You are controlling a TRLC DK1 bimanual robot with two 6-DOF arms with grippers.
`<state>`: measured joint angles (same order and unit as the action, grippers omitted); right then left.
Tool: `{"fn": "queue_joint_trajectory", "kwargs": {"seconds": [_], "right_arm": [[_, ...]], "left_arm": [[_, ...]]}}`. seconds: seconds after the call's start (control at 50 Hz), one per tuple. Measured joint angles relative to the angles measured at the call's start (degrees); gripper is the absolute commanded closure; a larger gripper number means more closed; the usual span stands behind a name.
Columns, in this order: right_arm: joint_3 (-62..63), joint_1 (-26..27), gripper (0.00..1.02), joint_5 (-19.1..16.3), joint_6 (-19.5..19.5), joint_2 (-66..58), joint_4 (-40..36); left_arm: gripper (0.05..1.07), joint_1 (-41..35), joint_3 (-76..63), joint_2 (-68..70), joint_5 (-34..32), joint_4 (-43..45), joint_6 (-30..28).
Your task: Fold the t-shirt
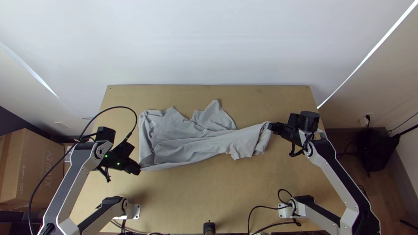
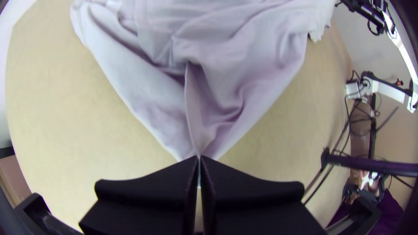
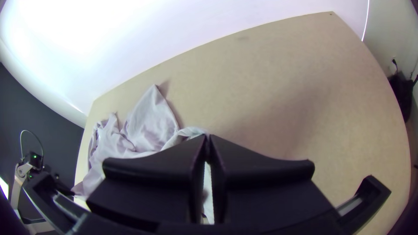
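Note:
A light grey t-shirt (image 1: 187, 137) lies bunched and creased across the middle of the table, stretched between both grippers. My left gripper (image 1: 138, 169) holds its near left corner; in the left wrist view the left gripper (image 2: 199, 163) is shut on a gathered tip of the t-shirt (image 2: 148, 93). At the shirt's right end is my right gripper (image 1: 271, 126), and in the right wrist view the right gripper (image 3: 207, 141) is shut on an edge of the t-shirt (image 3: 150, 117). One pointed part of the cloth spreads toward the table's far edge.
The wooden table (image 1: 196, 196) has bare surface in front of the shirt and on its right. Black cables (image 1: 270, 224) lie at the near edge by the arm bases. A cardboard box (image 1: 32, 169) stands beyond the table's left side.

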<state>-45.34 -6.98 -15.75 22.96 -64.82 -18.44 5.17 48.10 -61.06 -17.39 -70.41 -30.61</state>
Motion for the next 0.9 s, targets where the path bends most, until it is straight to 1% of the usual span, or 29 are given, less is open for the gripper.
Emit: {"fn": "queue_joint_trajectory", "kwargs": {"seconds": [0.04,0.08,0.1,0.12,0.16,0.22,0.32,0.36,0.48,0.54,0.58,0.62,0.72,0.9], "right_arm": [[0.0,0.0,1.00,-0.2,0.0,0.0,0.0],[0.0,0.0,1.00,-0.2,0.0,0.0,0.0],[0.0,0.0,1.00,-0.2,0.0,0.0,0.0],[0.0,0.0,1.00,-0.2,0.0,0.0,0.0],[0.0,0.1,1.00,-0.2,0.0,-0.1,0.0],[0.0,0.1,1.00,-0.2,0.0,-0.2,0.1],[0.0,0.1,1.00,-0.2,0.0,-0.3,0.2],[0.0,0.1,1.00,-0.2,0.0,-0.3,0.3],[0.0,0.1,1.00,-0.2,0.0,-0.4,0.4],[0.0,0.1,1.00,-0.2,0.0,-0.5,0.4],[0.0,0.0,1.00,-0.2,0.3,-0.5,0.4],[0.0,0.0,1.00,-0.2,0.5,-0.5,0.4],[0.0,0.0,1.00,-0.2,0.7,-0.5,0.4],[0.0,0.0,1.00,-0.2,0.9,-0.5,0.4]], "left_arm": [[0.68,0.3,-0.2,0.0,0.0,-2.4,-1.9],[0.36,0.3,-0.2,0.1,0.0,-4.2,-3.5],[0.24,0.3,-0.2,0.2,0.0,-4.9,-4.1],[0.17,0.3,-0.2,0.4,0.0,-5.4,-5.0],[0.10,0.1,-0.2,0.9,0.0,-6.0,-6.4],[0.10,-0.1,0.2,1.9,0.0,-6.2,-8.0],[0.10,-0.4,2.8,1.8,-0.3,-5.4,-7.9],[0.10,-0.4,4.3,0.9,-1.4,-4.8,-7.2],[0.12,-0.4,8.9,-3.5,-4.9,-1.4,-2.0],[0.22,-0.8,11.0,-6.7,-6.4,-0.2,1.4],[0.31,-1.1,11.9,-8.8,-7.6,0.8,3.7],[0.37,-1.3,12.5,-10.8,-8.9,1.6,5.7],[0.37,-1.8,13.1,-15.3,-11.4,2.8,9.6],[0.37,-3.9,13.1,-18.8,-12.0,4.7,13.0]]}}
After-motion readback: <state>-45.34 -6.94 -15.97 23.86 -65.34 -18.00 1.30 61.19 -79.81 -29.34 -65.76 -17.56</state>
